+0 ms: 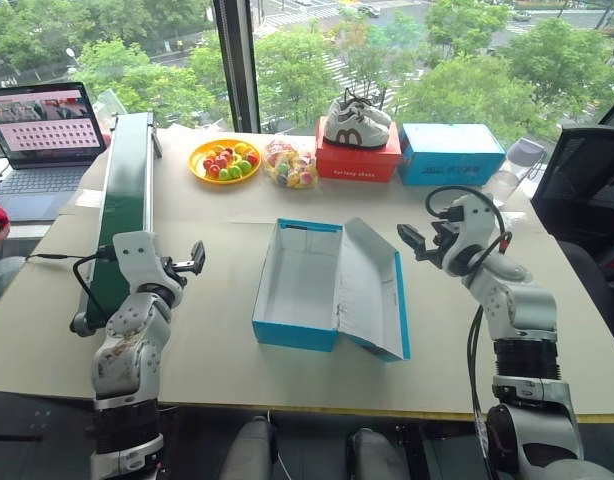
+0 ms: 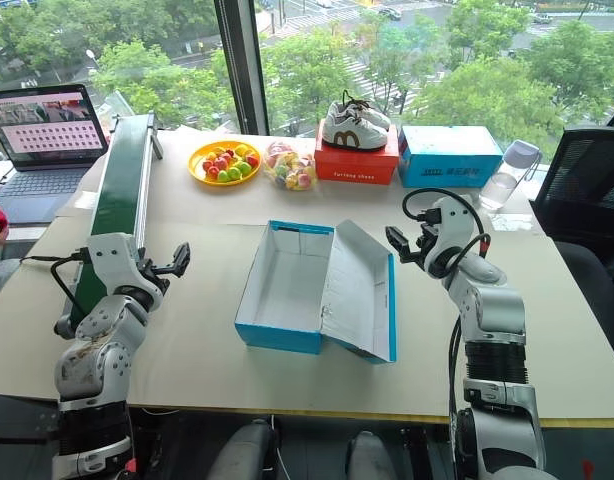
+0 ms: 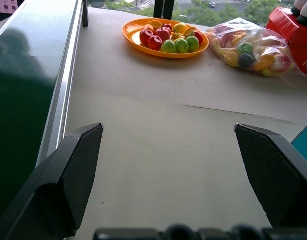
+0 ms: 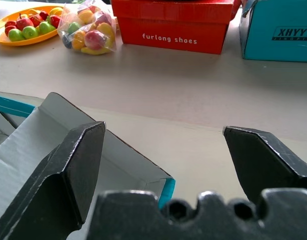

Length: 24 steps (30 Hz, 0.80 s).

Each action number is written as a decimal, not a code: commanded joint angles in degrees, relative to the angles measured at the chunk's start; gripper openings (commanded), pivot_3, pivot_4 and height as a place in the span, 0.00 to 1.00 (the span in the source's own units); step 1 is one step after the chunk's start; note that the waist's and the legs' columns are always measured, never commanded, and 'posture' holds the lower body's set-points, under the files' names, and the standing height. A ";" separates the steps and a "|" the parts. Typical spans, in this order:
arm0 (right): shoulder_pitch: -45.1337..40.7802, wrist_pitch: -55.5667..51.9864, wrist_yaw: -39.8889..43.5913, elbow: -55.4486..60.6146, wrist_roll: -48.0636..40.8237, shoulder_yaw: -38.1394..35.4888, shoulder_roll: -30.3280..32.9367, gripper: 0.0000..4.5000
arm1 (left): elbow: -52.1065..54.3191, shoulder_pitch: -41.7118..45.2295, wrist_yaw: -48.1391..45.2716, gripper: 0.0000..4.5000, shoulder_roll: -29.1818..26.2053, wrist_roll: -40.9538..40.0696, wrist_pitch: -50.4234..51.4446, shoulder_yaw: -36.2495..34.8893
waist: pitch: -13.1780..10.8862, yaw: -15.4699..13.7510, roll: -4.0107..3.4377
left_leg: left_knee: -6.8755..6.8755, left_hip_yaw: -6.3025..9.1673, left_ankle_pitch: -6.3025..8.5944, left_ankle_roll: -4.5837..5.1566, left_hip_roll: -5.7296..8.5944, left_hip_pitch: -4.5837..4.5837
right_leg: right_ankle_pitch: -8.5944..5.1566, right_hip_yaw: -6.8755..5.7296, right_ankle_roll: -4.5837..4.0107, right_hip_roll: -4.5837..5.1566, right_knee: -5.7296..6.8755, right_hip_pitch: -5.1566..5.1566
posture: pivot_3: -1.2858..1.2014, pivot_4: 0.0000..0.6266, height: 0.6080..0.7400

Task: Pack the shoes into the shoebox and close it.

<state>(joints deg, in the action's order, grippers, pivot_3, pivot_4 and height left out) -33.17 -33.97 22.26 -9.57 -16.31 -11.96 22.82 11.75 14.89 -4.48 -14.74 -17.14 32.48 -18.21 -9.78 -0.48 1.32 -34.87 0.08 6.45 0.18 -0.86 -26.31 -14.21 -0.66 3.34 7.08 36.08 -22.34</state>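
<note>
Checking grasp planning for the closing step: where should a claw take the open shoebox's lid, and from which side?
Take the shoebox lid at its free long edge, coming from the robot's right. It lies folded open on that side, hinge toward the box, nearest the open right claw.

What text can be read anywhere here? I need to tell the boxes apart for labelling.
"furlong shoes": white lettering on the front of the red shoebox.
"XHYYY": dark lettering on the closed blue box, cut off at the picture's edge; a smaller line beneath it is too blurred to read.
Laptop screen: rows of marks, too small to read.
Open blue shoebox: no lettering visible.
</note>
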 commanded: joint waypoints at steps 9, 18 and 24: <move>-0.95 -13.19 19.61 29.69 -19.52 11.70 1.95 1.00 | -0.79 1.34 3.15 1.00 -6.30 -1.14 3.04 -9.99 | -0.03 1.24 0.00 | 0.08 0.05 -0.02 0.04 -0.13 -0.02 | -0.03 -0.01 -0.06 -0.07 0.07 -0.11 | 0.52 0.24 0.93; 1.14 -8.11 21.18 29.62 -11.32 24.37 3.71 1.00 | -4.95 2.74 2.19 1.00 -13.22 -3.44 9.18 -16.37 | -0.03 0.63 0.18 | 0.03 -0.01 0.27 -0.43 -0.13 -0.02 | -0.04 -0.13 -0.13 0.04 -0.04 -0.39 | 0.52 0.24 0.93; 1.60 -5.50 20.57 29.67 -8.34 25.75 2.33 1.00 | -5.56 4.41 2.50 1.00 -13.92 -5.51 13.04 -17.75 | -0.03 0.42 0.22 | 0.10 -0.07 0.26 -0.44 -0.13 -0.09 | -0.01 -0.09 -0.11 0.04 0.02 -0.55 | 0.52 0.24 0.93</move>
<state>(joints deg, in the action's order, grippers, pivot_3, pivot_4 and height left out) -31.48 -41.58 43.10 18.65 -25.13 13.61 25.67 5.55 17.78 -2.40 -27.58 -20.98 44.31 -34.09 -9.80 -0.06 1.54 -34.77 0.00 6.70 -0.27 -0.99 -26.40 -14.22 -0.75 3.24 7.11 36.11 -22.89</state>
